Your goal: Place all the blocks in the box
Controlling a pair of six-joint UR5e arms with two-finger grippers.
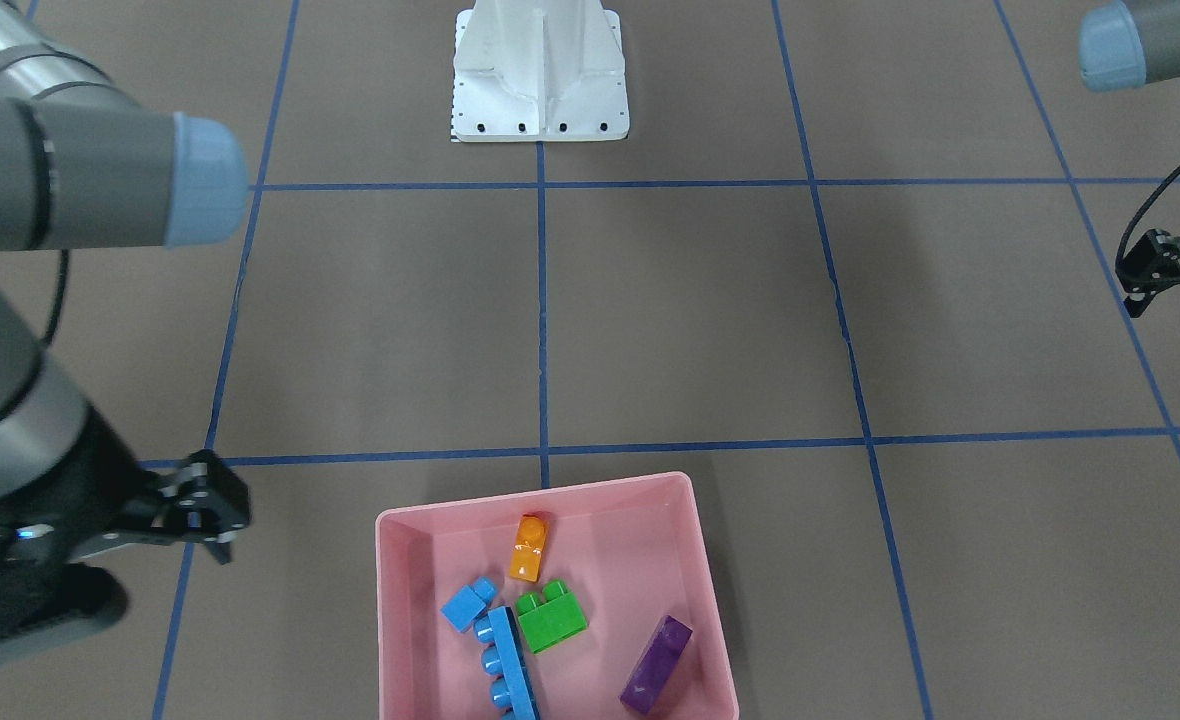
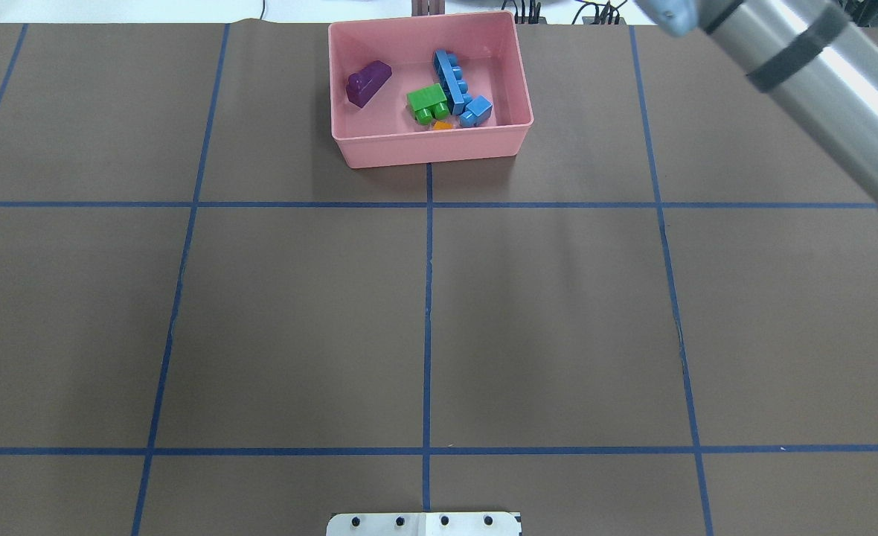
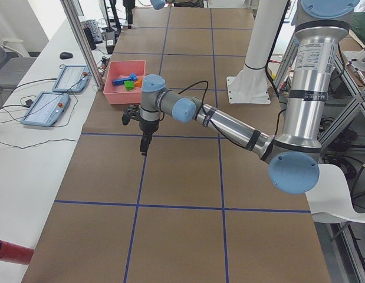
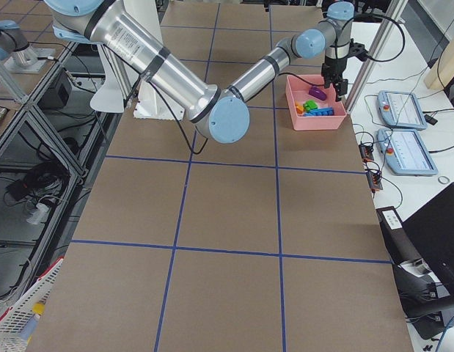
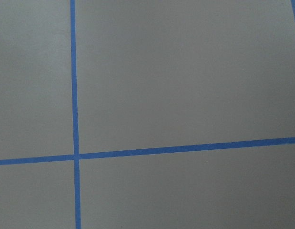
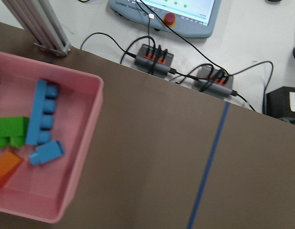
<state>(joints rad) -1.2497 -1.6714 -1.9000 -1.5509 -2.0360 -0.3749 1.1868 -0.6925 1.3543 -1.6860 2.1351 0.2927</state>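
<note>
Jaws, right and left: both open; no block shows in either. Blocks, five: orange (image 1: 529,548), green (image 1: 552,617), small blue (image 1: 468,604), long blue (image 1: 507,668), purple (image 1: 656,665), all lying inside box (image 1: 590,500). Box: on surface (image 1: 690,330), near its far edge; right jaws near, left jaws well apart. Hazard, judged: right arm (image 1: 10,420) clipping the wall while withdrawing, shoving box or spilling blocks.

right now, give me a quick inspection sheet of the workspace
surface: brown table with blue tape grid
job's things: orange block, green block, purple block, small blue block and long blue block all in the pink box
clutter: nothing seen
grippers: right gripper near the box, left gripper far from it; both open
cables: black cables on the white bench
surroundings: control screen, white robot base
</note>
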